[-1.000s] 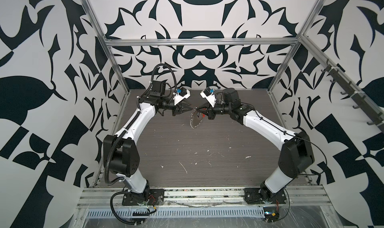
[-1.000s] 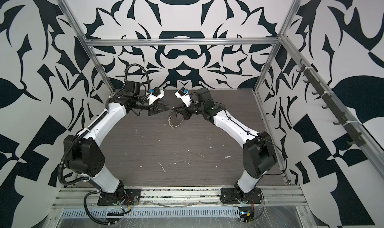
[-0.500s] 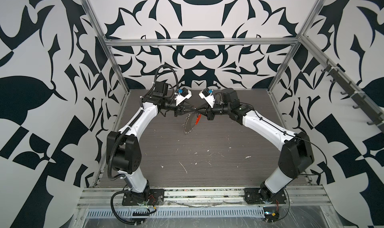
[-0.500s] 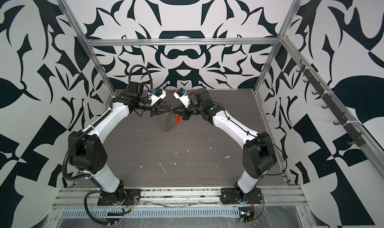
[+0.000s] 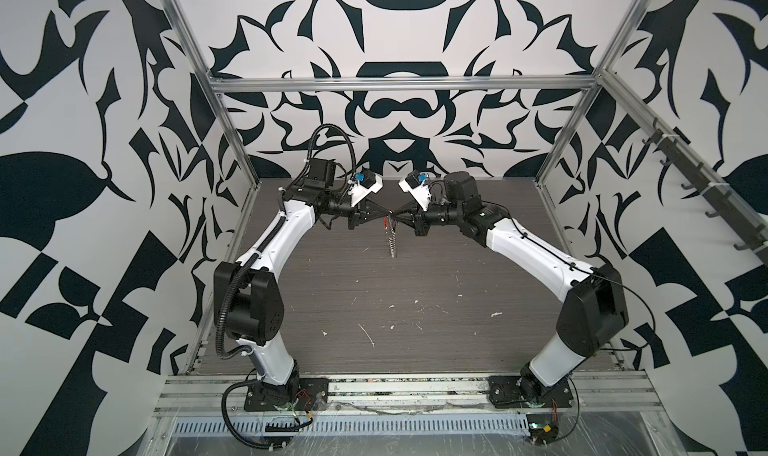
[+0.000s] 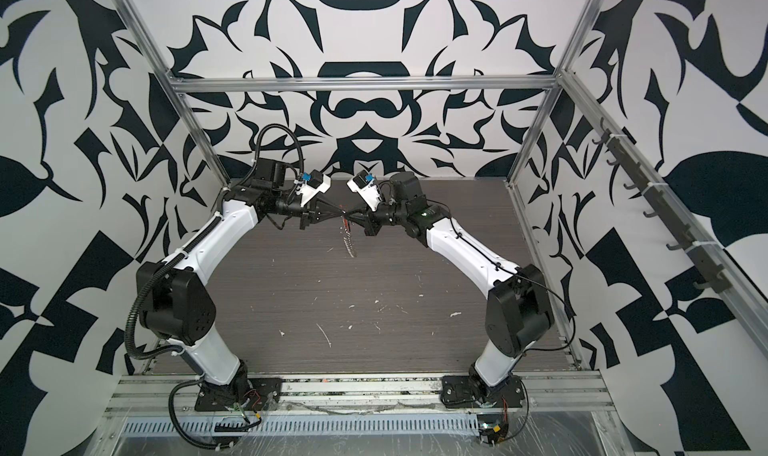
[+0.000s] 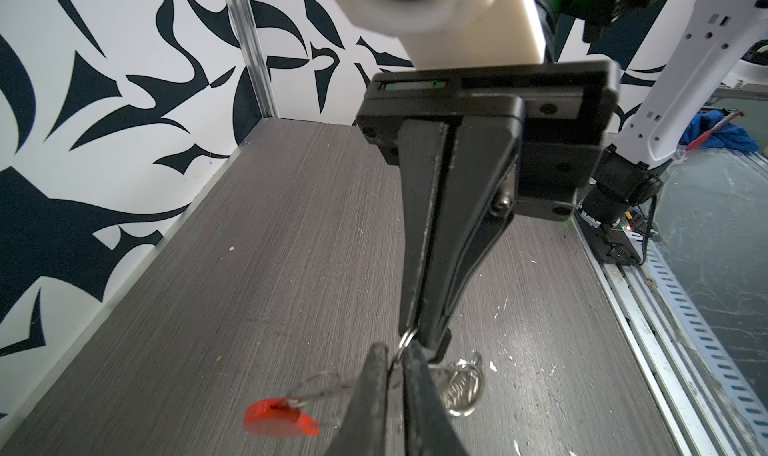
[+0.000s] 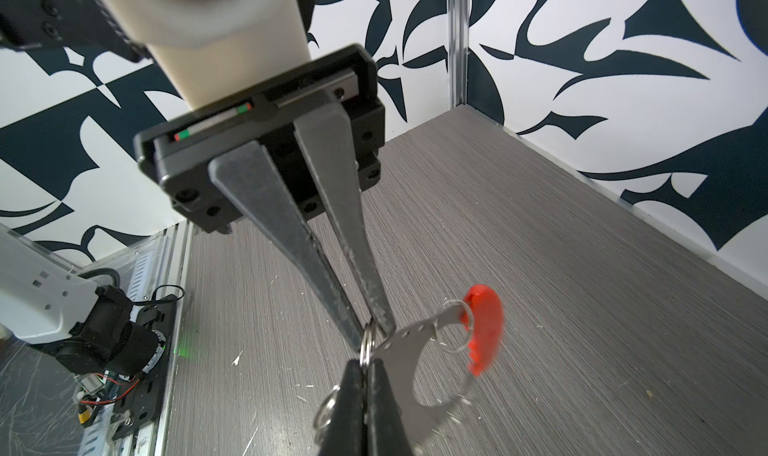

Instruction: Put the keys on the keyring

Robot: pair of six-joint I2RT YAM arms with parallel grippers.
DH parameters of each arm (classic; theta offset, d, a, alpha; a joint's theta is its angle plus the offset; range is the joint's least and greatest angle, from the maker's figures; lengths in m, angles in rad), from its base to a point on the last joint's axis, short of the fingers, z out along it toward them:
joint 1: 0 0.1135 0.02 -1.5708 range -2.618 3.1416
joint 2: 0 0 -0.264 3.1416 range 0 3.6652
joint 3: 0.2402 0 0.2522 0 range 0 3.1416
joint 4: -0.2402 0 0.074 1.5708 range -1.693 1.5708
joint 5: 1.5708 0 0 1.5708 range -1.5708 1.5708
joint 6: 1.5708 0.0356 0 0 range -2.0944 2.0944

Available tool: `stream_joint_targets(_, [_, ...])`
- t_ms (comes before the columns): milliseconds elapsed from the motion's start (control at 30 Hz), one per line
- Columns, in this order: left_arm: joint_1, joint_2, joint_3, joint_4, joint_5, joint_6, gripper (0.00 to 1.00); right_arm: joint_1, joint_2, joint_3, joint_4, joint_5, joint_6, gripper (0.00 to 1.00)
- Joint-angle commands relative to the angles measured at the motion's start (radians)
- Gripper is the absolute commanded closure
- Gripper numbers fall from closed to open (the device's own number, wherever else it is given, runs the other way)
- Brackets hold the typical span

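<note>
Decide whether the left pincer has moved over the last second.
Yes. In a top view the left pincer has shifted right, away from the rear-left frame post, to meet the right pincer.

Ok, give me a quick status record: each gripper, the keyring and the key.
left gripper: fingers shut on the split ring
right gripper: fingers shut, apparently on the same ring, tip to tip with the left
keyring: hanging in the air below both grippers, off the table
red section: dangling free, blurred
key: cannot tell it apart in any view
</note>
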State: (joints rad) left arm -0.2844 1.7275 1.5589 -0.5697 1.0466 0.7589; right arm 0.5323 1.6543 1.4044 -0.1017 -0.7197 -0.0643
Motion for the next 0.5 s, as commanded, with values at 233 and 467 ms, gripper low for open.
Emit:
stream_joint_targets(233, [-0.015, 0.019, 0.003, -0.027, 0.134, -0.045, 1.00, 0.014, -0.047, 0.033, 0.078, -0.008, 0.081, 1.00])
stream_joint_targets(467, [-0.016, -0.099, -0.292, 0.738, 0.057, -0.638, 1.00, -0.040, -0.093, -0.062, 0.194, -0.034, 0.273, 0.66])
